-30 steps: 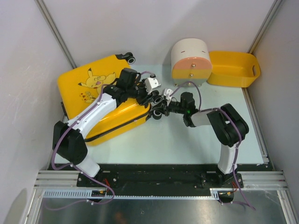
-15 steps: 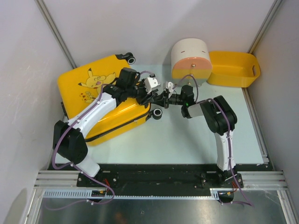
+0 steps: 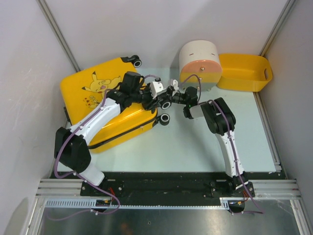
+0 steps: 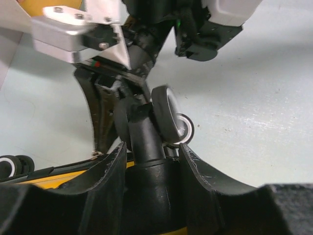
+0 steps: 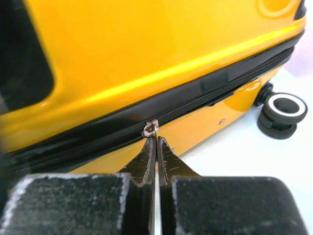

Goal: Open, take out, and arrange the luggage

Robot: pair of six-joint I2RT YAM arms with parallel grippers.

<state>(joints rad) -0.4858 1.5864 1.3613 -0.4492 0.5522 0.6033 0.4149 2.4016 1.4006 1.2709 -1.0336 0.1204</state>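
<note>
**A:** Where is the luggage [image 3: 98, 93]?

**B:** It lies flat and closed on the left of the counter [image 3: 195, 147], with its wheels toward the middle. The left pincer [image 4: 151, 164] grasps a caster stem [image 4: 144, 132], one finger on each side. The right pincer [image 5: 156, 147] is clenched at the zip pull [image 5: 150, 129] and seems to be pinching its tab.

**A:** So unzipping is the step in hand. How is it done well?

**B:** I'd draw the pull along the dark zip track [image 5: 205, 90], never away from the shell, or the thin tab may slip from the tips. The left should hold that caster firm so the case can't swivel. Take the corner slowly.
</note>
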